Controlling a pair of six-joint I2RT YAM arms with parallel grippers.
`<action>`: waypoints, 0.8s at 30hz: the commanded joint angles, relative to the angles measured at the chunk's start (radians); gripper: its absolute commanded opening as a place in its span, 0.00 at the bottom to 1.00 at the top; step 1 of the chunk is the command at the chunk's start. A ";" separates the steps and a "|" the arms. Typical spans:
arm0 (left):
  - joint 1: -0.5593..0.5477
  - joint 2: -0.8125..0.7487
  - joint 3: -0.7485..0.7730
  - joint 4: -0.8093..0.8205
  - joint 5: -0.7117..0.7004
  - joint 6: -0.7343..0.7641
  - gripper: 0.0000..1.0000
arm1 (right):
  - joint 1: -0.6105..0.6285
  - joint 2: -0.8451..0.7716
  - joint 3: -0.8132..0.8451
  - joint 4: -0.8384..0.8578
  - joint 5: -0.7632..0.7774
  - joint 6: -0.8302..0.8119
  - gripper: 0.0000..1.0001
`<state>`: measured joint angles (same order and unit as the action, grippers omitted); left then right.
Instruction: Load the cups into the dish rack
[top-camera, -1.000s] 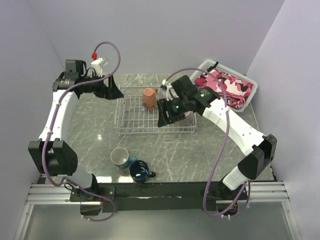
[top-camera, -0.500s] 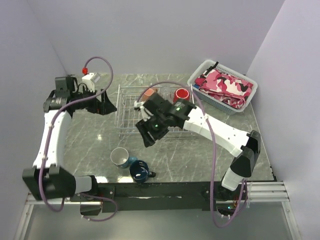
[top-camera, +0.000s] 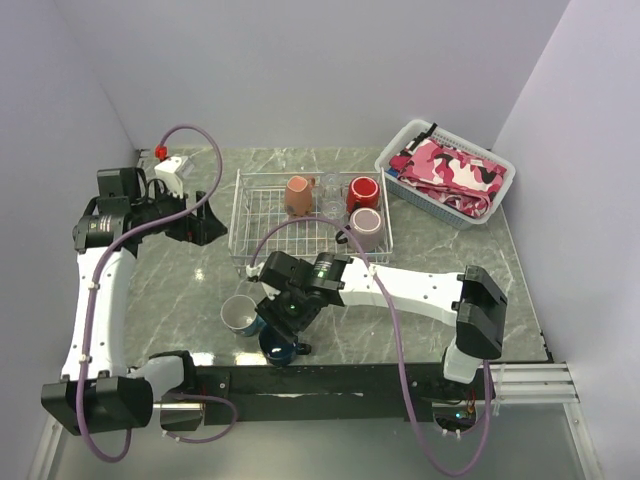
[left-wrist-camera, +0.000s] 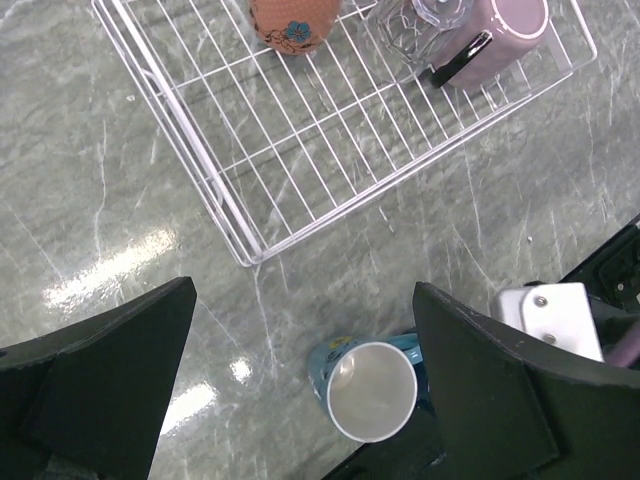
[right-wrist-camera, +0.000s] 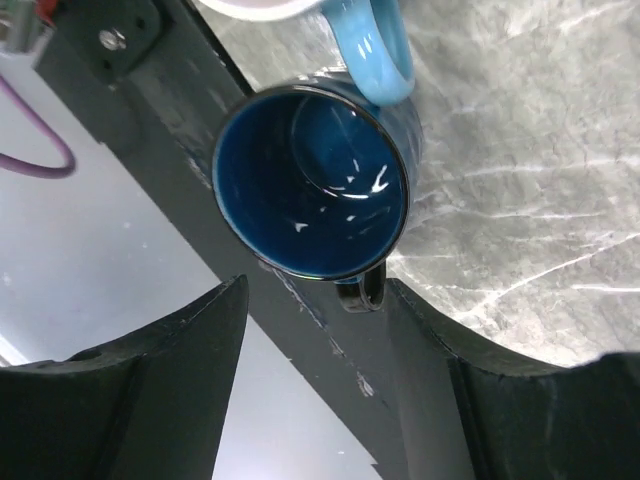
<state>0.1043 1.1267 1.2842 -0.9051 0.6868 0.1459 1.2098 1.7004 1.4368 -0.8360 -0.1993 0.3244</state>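
The wire dish rack (top-camera: 268, 222) holds a salmon-orange mug (top-camera: 298, 195), a clear glass (top-camera: 331, 193), a red mug (top-camera: 363, 191) and a mauve-pink mug (top-camera: 366, 228). A teal mug (top-camera: 240, 316) with a white inside stands upright near the front edge. A dark navy mug (top-camera: 280, 346) stands upright touching it. My right gripper (top-camera: 287, 322) hangs open just above the navy mug (right-wrist-camera: 310, 180), whose handle (right-wrist-camera: 362, 290) lies between the fingers. My left gripper (top-camera: 200, 228) is open and empty left of the rack, looking down on the rack (left-wrist-camera: 300, 150) and the teal mug (left-wrist-camera: 370, 392).
A white plastic basket (top-camera: 497, 182) of pink cloth stands at the back right. The black front rail (top-camera: 350, 378) runs right beside the navy mug. The right arm stretches across the table's front half.
My right gripper swung from the rack's right side to the front edge, over the navy mug. The mauve-pink mug now shows in the rack. My left gripper drew back to the left.
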 joint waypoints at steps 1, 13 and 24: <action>0.005 -0.079 -0.002 -0.021 -0.009 0.026 0.96 | 0.019 -0.002 -0.019 0.064 0.060 -0.001 0.64; 0.005 -0.127 -0.036 -0.035 0.003 0.029 0.96 | 0.017 0.094 -0.026 0.097 0.110 -0.064 0.63; 0.006 -0.131 -0.011 -0.060 -0.001 0.015 0.96 | 0.008 0.154 -0.093 0.182 0.109 -0.105 0.35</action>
<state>0.1055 1.0111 1.2400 -0.9600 0.6827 0.1635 1.2217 1.8511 1.3663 -0.7212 -0.0963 0.2394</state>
